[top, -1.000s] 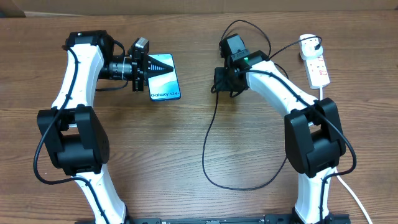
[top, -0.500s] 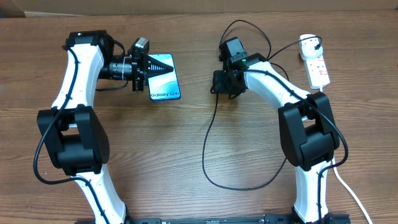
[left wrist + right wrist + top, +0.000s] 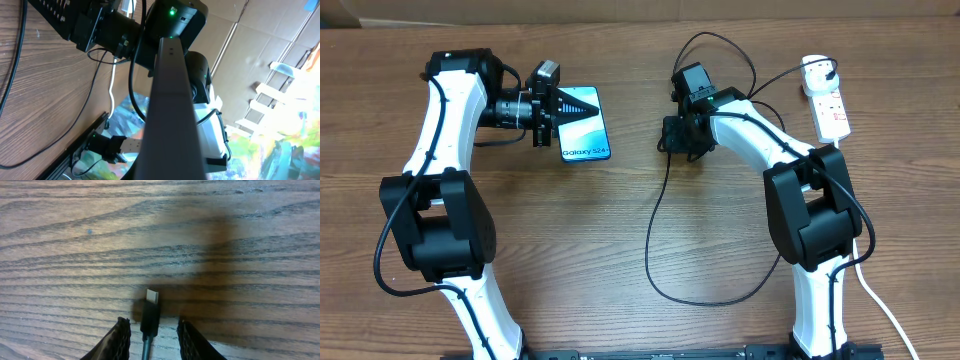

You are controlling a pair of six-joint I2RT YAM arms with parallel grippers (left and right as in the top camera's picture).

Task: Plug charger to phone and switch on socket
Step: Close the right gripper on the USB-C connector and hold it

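Observation:
The phone (image 3: 588, 125) has its blue screen facing up at the back left. My left gripper (image 3: 555, 108), turned on its side, is shut on the phone's left edge. In the left wrist view the phone (image 3: 172, 110) is a dark slab seen edge-on. The charger (image 3: 655, 230) is a thin black cable looping over the middle of the table. Its connector tip (image 3: 150, 312) lies on the wood between the pads of my right gripper (image 3: 152, 322). That gripper is open, with a gap on each side of the connector. The white socket (image 3: 830, 105) lies at the back right.
A plug (image 3: 817, 70) sits in the socket's far end. A thick white cord (image 3: 880, 310) runs down the right side to the table's front. The right arm (image 3: 170, 20) fills the background of the left wrist view.
The right arm's elbow has swung a little left while its gripper stays over the connector, jaws slightly narrower. The left arm and the phone have not moved.

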